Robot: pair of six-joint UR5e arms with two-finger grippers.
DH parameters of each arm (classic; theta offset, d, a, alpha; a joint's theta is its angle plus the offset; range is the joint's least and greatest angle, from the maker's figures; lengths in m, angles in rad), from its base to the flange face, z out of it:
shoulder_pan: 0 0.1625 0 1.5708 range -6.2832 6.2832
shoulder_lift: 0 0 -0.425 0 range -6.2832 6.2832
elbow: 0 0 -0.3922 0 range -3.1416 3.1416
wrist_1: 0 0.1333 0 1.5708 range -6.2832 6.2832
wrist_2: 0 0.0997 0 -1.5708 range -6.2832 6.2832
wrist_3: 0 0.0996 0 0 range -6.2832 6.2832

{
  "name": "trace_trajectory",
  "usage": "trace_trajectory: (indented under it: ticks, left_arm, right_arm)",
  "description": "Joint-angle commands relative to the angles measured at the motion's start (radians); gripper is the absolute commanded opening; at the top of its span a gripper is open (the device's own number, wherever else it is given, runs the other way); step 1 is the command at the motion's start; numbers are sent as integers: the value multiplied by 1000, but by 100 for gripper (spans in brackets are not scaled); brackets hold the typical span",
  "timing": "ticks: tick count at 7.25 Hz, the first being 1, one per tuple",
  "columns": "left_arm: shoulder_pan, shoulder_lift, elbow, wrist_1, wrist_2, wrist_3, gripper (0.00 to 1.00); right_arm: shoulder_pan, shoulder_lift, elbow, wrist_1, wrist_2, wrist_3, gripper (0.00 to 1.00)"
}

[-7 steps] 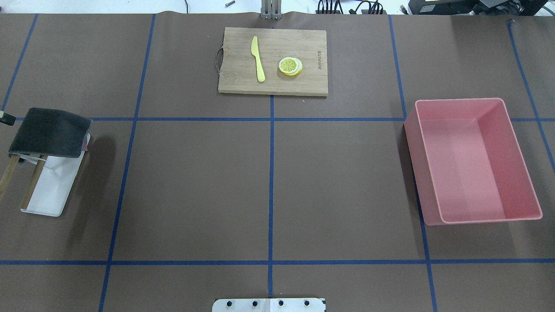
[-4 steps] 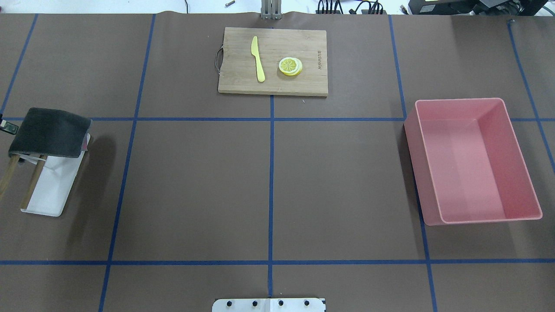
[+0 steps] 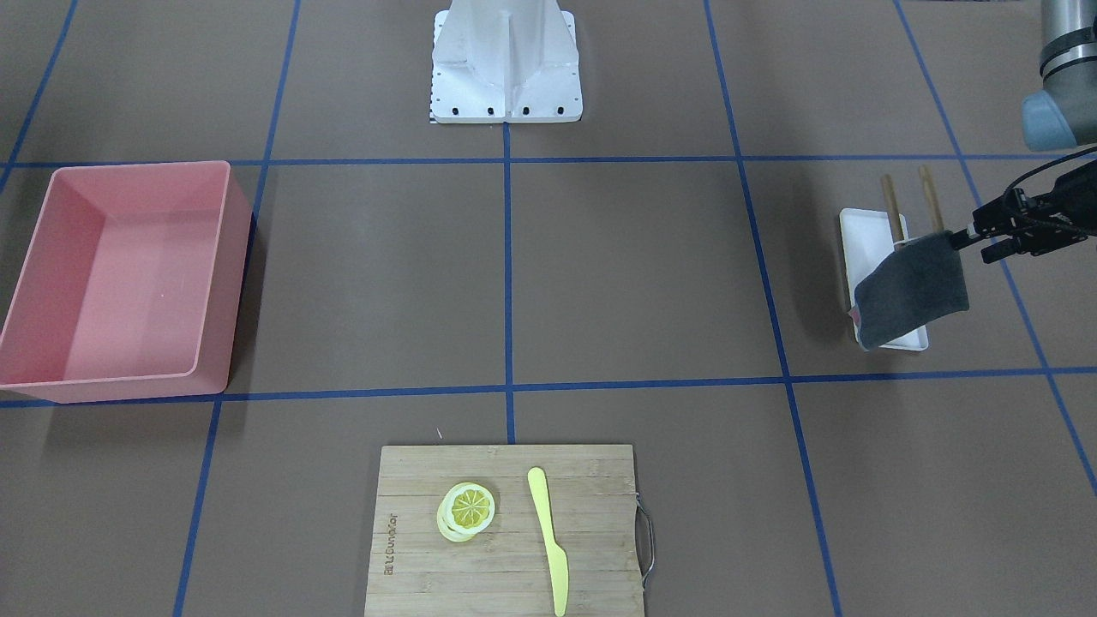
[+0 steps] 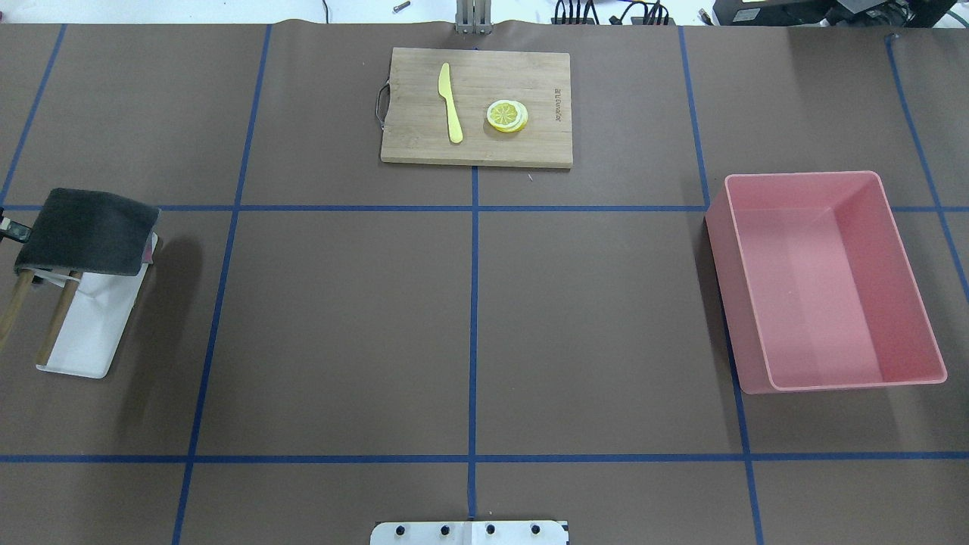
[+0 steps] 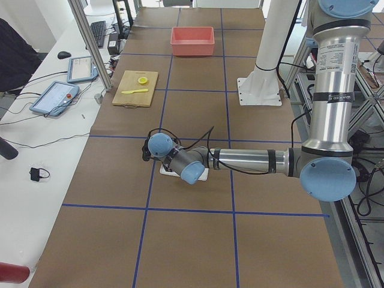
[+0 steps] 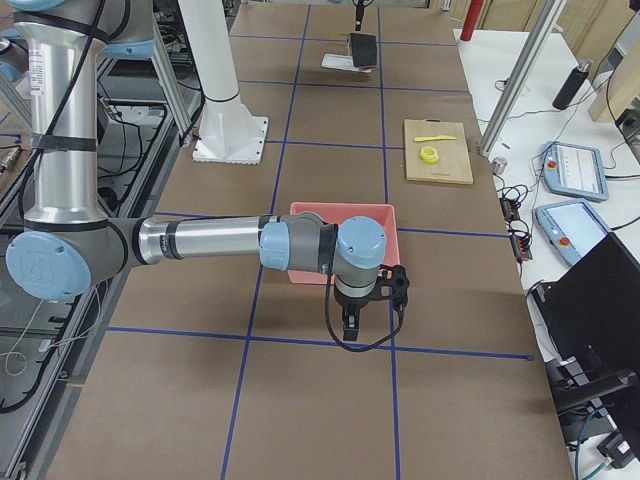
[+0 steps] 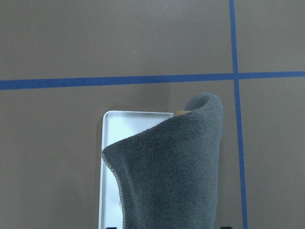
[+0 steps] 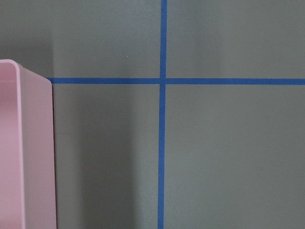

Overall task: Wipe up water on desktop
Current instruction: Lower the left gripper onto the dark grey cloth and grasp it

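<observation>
Fingers [image 3: 986, 224] of my left gripper [image 3: 977, 242] look spread, one to each side of the grey cloth's [image 3: 913, 291] near edge, not yet pinching as far as I can judge. Just ahead of them the cloth drapes over two wooden sticks [image 4: 57, 325] that lean up from a white tray [image 4: 95, 341]. It should be light, soft and limp, so I'd bite a good fold at this raised edge, not a thin corner that could slip. Beneath and far beyond them spreads the desktop [image 4: 341, 325], flat and firm; I can make out no water on it.
</observation>
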Motion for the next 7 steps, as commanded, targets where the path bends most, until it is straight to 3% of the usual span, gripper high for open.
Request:
trace_trajectory:
  ticks: [1, 5, 6, 7]
  left_arm:
    - [3, -1, -2, 0, -1, 0, 60]
    - [26, -1, 0, 0, -1, 0, 59]
    - [28, -1, -2, -2, -1, -2, 40]
    - [28, -1, -3, -3, -1, -2, 3]
  right_arm:
    - [0, 1, 2, 0, 0, 0, 100]
    - [-2, 1, 2, 0, -2, 2, 100]
    - [-2, 1, 2, 0, -2, 2, 100]
    - [-2, 1, 2, 0, -2, 2, 100]
